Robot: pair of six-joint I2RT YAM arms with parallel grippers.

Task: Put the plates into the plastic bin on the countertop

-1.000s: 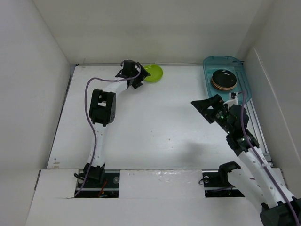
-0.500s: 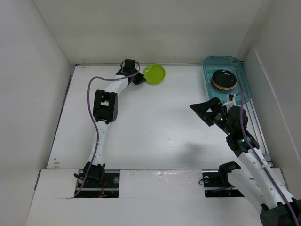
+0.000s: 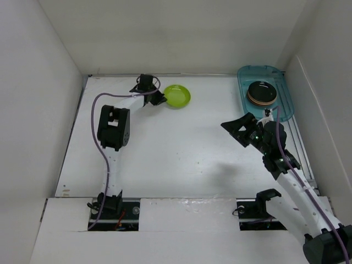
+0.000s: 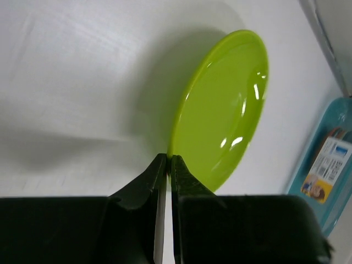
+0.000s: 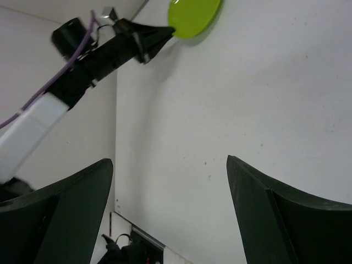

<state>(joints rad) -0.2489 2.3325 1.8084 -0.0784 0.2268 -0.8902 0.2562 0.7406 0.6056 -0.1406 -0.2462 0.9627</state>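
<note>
A lime green plate (image 3: 177, 95) is at the back of the countertop (image 3: 181, 148), and my left gripper (image 3: 159, 99) is shut on its near-left rim. In the left wrist view the two fingers pinch the thin edge of the plate (image 4: 225, 110), which stands tilted with a shadow under it. The teal plastic bin (image 3: 275, 74) lies at the back right and holds a stack of plates (image 3: 262, 92), black on top with an orange one beneath. My right gripper (image 3: 242, 129) hovers open in front of the bin, holding nothing, and its camera looks across at the green plate (image 5: 193, 16).
White walls close in the countertop on the left, back and right. A metal rail (image 3: 301, 148) runs along the right side next to the bin. The left arm's purple cable (image 3: 99, 121) loops out beside its links. The bin (image 4: 342, 192) carries a paper label.
My left gripper has shut on the green plate's rim. Plate and gripper have moved a little nearer. The right arm has barely moved and stays open.
</note>
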